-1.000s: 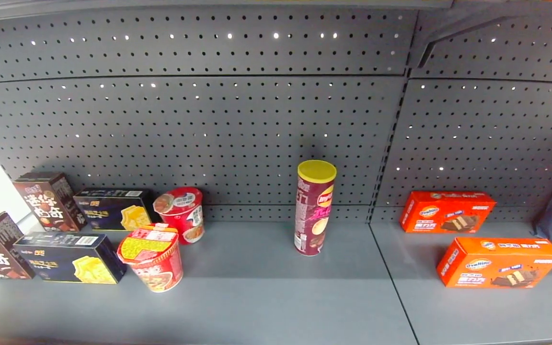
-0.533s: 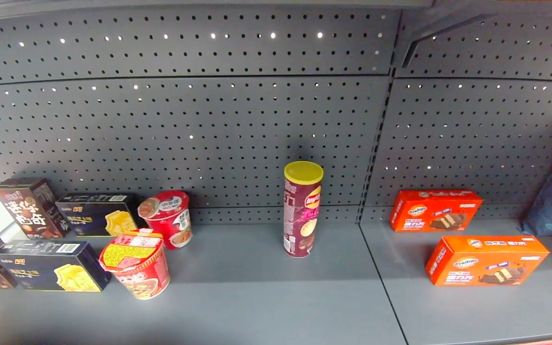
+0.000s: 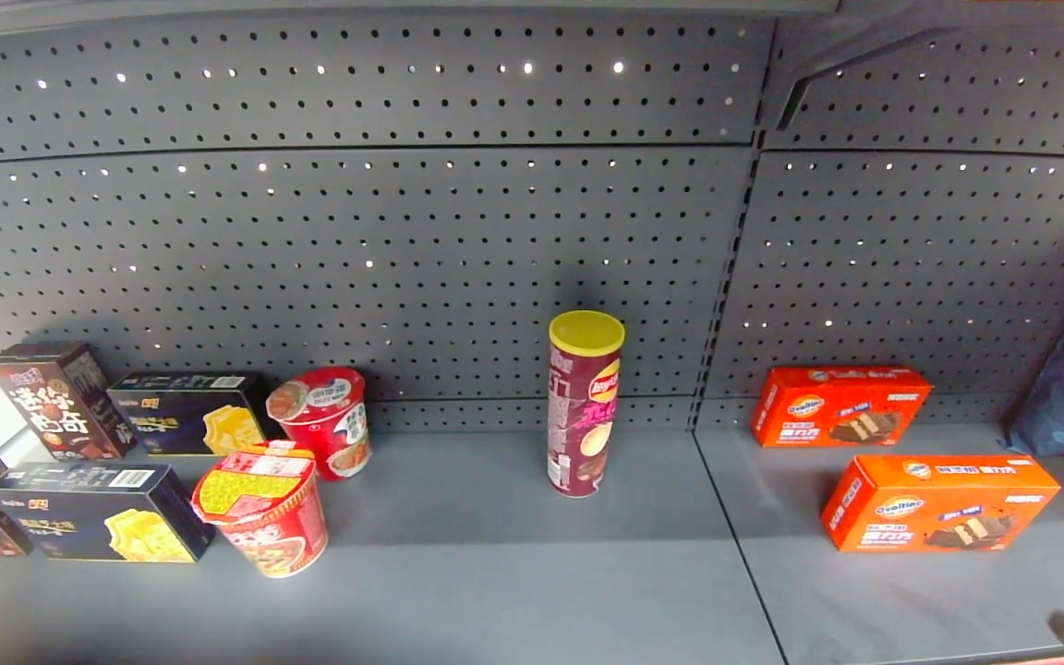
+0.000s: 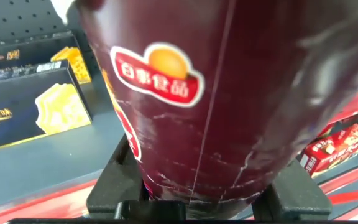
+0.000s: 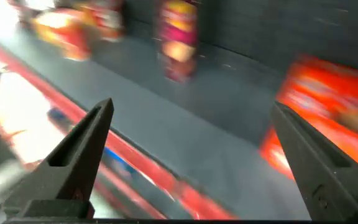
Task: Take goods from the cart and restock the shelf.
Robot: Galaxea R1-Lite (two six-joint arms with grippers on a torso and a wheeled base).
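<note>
Shelf edge (image 5: 135, 165) runs under spread right gripper (image 5: 191, 106); left gripper (image 4: 204, 190) pinches maroon can (image 4: 229, 93).

**One wide shelf view, two close wrist views**

The head camera faces the shelf (image 3: 513, 573) from the front, looking forward and down. It is near enough that the pegboard back (image 3: 403, 259) spans the frame.

The left wrist camera looks along the left gripper (image 4: 194, 190), hard against the dark red canister (image 4: 229, 106) clamped in it. Past the canister it catches the dark boxes (image 4: 30, 112), the same dark boxes (image 3: 93, 513) that sit at the head view's left.

The right wrist camera sits low off the shelf's front edge, facing in between the spread fingers of the right gripper (image 5: 191, 106). Its picture is blurred. It shares the upright chip can (image 5: 178, 37) and the orange boxes (image 5: 334, 106) with the head view, where the chip can (image 3: 585, 406) stands mid-shelf and the orange boxes (image 3: 943, 503) lie to the right.
</note>
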